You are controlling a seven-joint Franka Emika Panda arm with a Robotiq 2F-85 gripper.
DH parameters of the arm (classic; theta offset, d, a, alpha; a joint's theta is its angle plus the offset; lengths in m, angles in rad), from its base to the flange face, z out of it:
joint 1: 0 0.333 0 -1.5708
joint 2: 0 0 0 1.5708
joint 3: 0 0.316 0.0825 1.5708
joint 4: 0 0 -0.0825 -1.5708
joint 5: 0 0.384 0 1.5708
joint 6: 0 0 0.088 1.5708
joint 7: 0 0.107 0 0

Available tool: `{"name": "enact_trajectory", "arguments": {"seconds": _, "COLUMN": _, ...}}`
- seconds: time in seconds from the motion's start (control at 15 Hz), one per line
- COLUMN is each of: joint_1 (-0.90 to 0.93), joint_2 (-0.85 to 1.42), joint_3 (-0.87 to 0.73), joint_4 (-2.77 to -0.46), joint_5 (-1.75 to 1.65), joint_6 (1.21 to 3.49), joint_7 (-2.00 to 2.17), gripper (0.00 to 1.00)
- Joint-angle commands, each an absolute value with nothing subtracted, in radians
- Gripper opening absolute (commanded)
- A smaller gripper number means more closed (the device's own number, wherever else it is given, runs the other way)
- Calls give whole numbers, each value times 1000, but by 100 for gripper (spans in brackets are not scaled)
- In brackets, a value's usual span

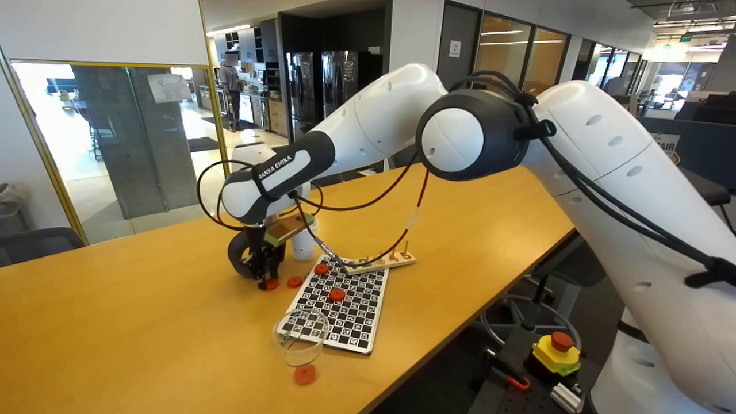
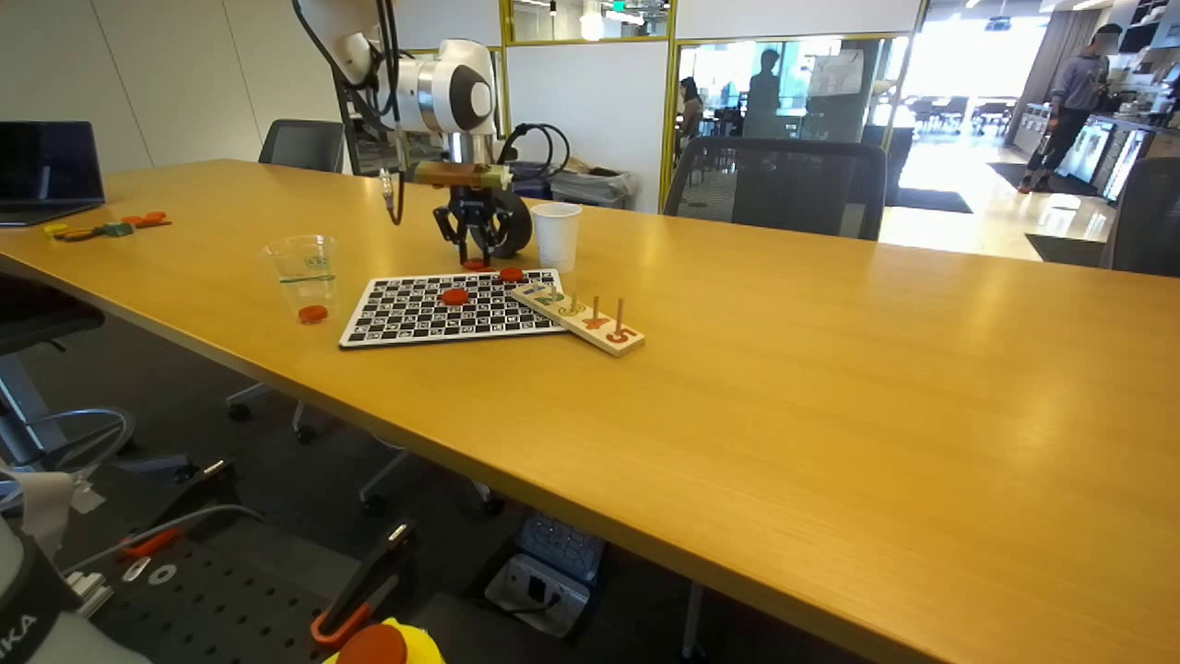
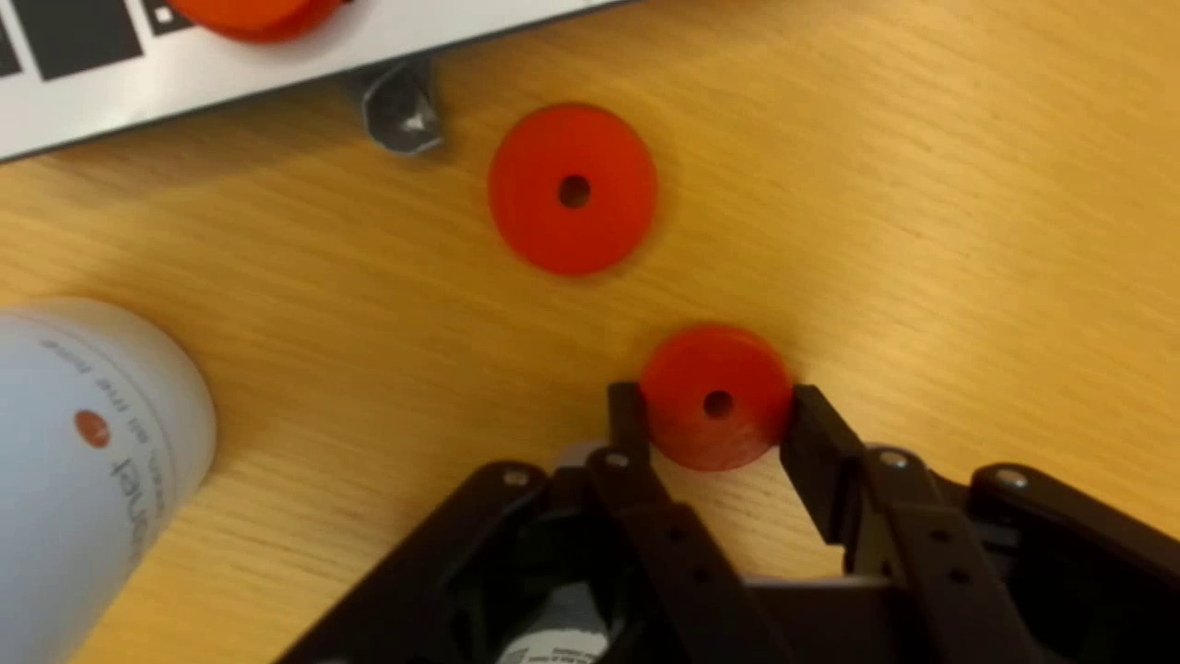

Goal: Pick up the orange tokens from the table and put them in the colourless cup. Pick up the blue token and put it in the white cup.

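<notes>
Clamping one orange token (image 3: 705, 406) by its opposite edges, the tool (image 3: 714, 415) stands low at the tabletop (image 1: 144, 299). The colourless cup (image 2: 309, 263) stands upright; both exterior views show an orange token (image 1: 305, 374) at its bottom, through the clear wall. The white cup (image 2: 556, 238) stands upright just beside the black tape roll (image 2: 519, 229); its contents are hidden. Near the tool, another orange token (image 1: 294, 282) lies flat. The checkered calibration board (image 1: 356, 322) carries two more orange tokens (image 1: 337, 295). The numbered wooden peg board (image 2: 583, 319) lies partly across that board.
</notes>
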State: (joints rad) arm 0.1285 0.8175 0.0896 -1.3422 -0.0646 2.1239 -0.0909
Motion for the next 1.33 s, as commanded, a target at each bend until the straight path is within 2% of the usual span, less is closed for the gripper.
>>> {"name": "enact_trajectory", "arguments": {"seconds": 0.0, "joint_1": 128, "joint_2": 773, "joint_3": 103, "joint_4": -1333, "joint_5": -66, "joint_6": 2049, "joint_7": -143, "gripper": 21}}
{"name": "enact_trajectory", "arguments": {"seconds": 0.27, "joint_1": 129, "joint_2": 641, "joint_3": 130, "joint_4": -1434, "joint_5": -81, "joint_6": 2046, "joint_7": -250, "gripper": 21}}
{"name": "enact_trajectory", "arguments": {"seconds": 0.8, "joint_1": 130, "joint_2": 279, "joint_3": 221, "joint_4": -1800, "joint_5": -45, "joint_6": 2054, "joint_7": -398, "gripper": 21}}
{"name": "enact_trajectory", "arguments": {"seconds": 1.27, "joint_1": 151, "joint_2": 141, "joint_3": 260, "joint_4": -2002, "joint_5": 6, "joint_6": 2062, "joint_7": -451, "gripper": 21}}
